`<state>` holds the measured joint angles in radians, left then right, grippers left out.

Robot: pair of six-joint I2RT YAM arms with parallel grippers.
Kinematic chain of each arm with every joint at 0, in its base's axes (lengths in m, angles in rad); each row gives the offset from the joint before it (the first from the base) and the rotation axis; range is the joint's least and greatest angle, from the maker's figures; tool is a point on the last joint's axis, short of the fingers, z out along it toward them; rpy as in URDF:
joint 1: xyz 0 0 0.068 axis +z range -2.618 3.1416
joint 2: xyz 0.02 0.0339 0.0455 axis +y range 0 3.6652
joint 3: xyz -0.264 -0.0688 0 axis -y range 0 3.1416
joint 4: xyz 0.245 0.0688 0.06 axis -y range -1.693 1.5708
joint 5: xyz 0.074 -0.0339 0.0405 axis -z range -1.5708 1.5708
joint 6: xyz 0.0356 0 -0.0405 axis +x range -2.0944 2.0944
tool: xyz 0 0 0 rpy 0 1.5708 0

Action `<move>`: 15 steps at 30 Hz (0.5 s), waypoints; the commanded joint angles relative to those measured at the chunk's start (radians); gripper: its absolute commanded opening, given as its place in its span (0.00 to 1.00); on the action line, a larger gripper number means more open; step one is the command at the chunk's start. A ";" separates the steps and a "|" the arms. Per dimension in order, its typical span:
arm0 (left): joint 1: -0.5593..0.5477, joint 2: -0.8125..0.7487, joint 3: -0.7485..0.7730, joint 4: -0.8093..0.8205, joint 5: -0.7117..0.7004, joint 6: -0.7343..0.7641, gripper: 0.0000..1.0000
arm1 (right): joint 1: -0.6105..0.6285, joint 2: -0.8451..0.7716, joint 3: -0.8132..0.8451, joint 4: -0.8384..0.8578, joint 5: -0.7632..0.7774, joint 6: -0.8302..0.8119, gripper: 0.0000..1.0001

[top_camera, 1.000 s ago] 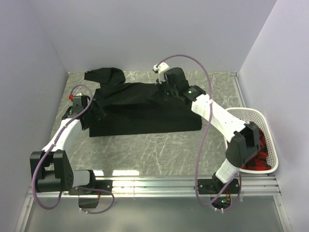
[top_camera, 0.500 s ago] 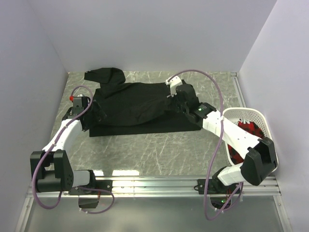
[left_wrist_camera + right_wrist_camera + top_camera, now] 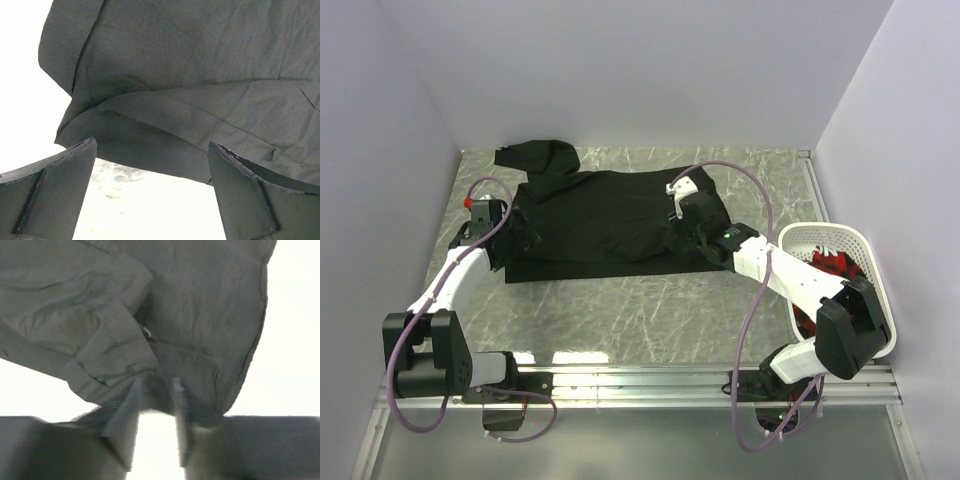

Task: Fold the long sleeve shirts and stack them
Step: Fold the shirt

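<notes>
The black shirt (image 3: 600,215) lies in the middle of the worktop (image 3: 650,310). The left end effector (image 3: 152,145) is wide open by its left edge. The right end effector (image 3: 156,382) is a little open, its tips at the cloth.

The shirt (image 3: 600,215) is black matt cloth, finely woven, soft and creased, with stitched hems. The table (image 3: 650,310) looks like grey veined stone, smooth with a faint sheen. The basket (image 3: 840,231) is white slotted plastic and holds red cloth (image 3: 832,265). The arms (image 3: 455,280) are smooth white and black plastic; their cables (image 3: 757,300) are glossy purple. The rail (image 3: 640,375) is brushed metal. The left gripper (image 3: 151,145) has dark matt pads (image 3: 55,200) with rough edges. The walls (image 3: 640,70) are pale and matt
</notes>
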<state>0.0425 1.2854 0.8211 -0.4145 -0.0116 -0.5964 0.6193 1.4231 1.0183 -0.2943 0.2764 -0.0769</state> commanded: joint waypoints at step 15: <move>0.000 0.000 -0.005 0.036 0.015 -0.016 0.99 | -0.254 -0.086 -0.202 0.276 -0.465 0.647 0.65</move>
<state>0.0425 1.2858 0.8211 -0.4080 -0.0116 -0.5995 0.3462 1.3422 0.8665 -0.1616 0.0078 0.4023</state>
